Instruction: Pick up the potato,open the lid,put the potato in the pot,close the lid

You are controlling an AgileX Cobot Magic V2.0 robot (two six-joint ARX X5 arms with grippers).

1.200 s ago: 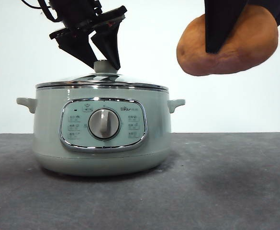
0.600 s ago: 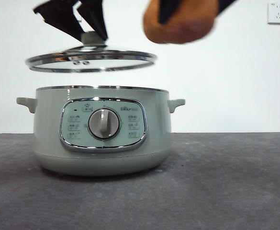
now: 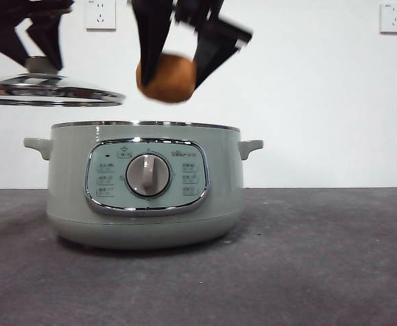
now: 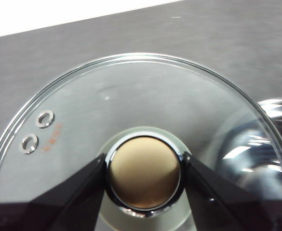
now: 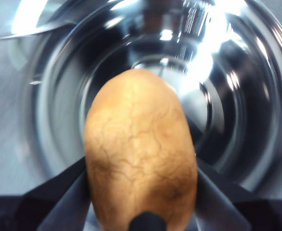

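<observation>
Front view is giving us the whole play: the pot (image 3: 144, 185) is sitting on the grey table (image 3: 307, 265) with its top uncovered, dial (image 3: 147, 175) facing the camera, and both arms are working above it. Up at the left edge, the left gripper (image 3: 41, 62) is pinching the knob (image 3: 41, 65) of the lid (image 3: 49, 92) and holding it level in the air, off to the side of the pot and higher than the rim, clear of it. Just above the pot's opening, the right gripper (image 3: 172, 68) is clamping the potato (image 3: 167, 78) between its two black jaws, and the potato is hanging free over the pot, touching nothing but those jaws.

Left wrist view is confirming the grip: jaws are closing in on either side of the knob (image 4: 144, 172), the glass of the lid (image 4: 131, 96) is spreading out around it, with two small vent holes (image 4: 37, 131) near its rim.

Right wrist view is looking straight down past the potato (image 5: 140, 151) into the shiny steel inside of the pot (image 5: 227, 96), jaws pressing both flanks of the potato.
</observation>
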